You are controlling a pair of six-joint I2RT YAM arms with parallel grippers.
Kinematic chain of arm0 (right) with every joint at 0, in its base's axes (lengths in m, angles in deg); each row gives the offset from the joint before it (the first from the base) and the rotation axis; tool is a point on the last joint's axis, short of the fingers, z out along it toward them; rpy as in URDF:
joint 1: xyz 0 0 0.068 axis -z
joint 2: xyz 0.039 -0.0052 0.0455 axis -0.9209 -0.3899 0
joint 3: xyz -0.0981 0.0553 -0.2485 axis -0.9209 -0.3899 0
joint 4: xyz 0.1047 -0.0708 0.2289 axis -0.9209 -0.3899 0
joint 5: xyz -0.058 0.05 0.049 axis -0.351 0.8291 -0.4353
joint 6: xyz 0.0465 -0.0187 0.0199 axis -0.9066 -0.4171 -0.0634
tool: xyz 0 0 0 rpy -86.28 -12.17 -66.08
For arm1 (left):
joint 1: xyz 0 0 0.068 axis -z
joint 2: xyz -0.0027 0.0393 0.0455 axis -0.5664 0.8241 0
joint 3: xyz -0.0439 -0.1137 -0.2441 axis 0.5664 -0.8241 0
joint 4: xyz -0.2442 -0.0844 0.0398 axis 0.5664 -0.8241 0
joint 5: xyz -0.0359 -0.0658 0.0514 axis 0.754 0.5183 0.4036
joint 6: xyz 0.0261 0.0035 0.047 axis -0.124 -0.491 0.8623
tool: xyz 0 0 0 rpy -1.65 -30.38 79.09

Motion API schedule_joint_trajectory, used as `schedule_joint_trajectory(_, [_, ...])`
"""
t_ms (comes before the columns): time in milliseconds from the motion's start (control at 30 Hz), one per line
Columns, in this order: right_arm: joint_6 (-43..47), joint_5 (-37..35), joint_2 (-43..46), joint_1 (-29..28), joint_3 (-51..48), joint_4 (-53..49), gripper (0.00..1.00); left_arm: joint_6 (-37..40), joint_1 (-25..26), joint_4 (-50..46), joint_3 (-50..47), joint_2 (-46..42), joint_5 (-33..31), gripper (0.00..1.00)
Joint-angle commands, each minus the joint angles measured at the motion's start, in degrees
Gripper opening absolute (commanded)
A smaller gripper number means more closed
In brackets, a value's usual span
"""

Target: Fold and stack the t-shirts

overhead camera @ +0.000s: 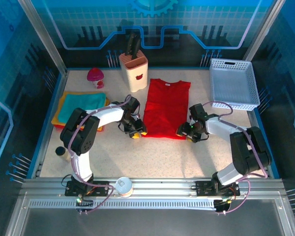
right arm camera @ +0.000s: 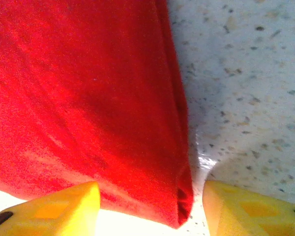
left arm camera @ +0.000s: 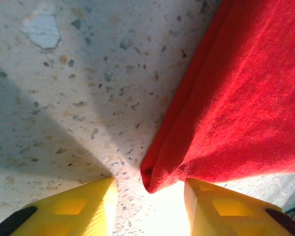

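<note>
Left gripper (left arm camera: 148, 189) and right gripper (right arm camera: 151, 189), both unclenched, straddle the six-o'clock corners of the bright red cloth t-shirt (overhead camera: 166, 108); the next move probably calls for pinching them, then folding toward twelve.

no legible text, numbers or brand names. white knife block (overhead camera: 134, 73): small red mark (overhead camera: 139, 76) on its front, too small to read. blue back panel (overhead camera: 88, 19): gear-shaped emblem (overhead camera: 153, 6) at top centre, a sign without lettering.
</note>
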Motion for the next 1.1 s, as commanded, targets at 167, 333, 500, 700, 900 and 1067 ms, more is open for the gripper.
schedule_joint_trajectory(167, [-1.8,-0.5,-2.4,-2.2,2.3,0.8,0.56,-0.7,1.2,0.1,3.5,3.4,0.9,0.38])
schedule_joint_trajectory(333, [-1.8,-0.8,-2.2,-2.3,2.8,0.7,0.52,-0.9,1.7,0.0,4.3,4.6,-0.2,0.35])
schedule_joint_trajectory(500, [-1.9,-0.8,-2.4,-2.3,2.7,1.3,0.45,-1.1,1.8,0.5,4.3,5.5,-1.3,0.26])
schedule_joint_trajectory(700, [-2.2,-0.2,-2.9,-2.2,2.0,2.7,0.32,-1.4,1.9,1.7,4.9,5.4,-2.5,0.1])
schedule_joint_trajectory(900, [-2.2,-1.3,-0.1,-2.0,0.2,2.6,0.08,-1.2,2.3,1.8,5.1,4.1,-3.3,0.0])
schedule_joint_trajectory(1067, [-1.2,-1.3,4.5,-1.5,-2.6,1.8,0.0,-1.1,3.5,1.4,3.1,1.1,-4.2,0.0])
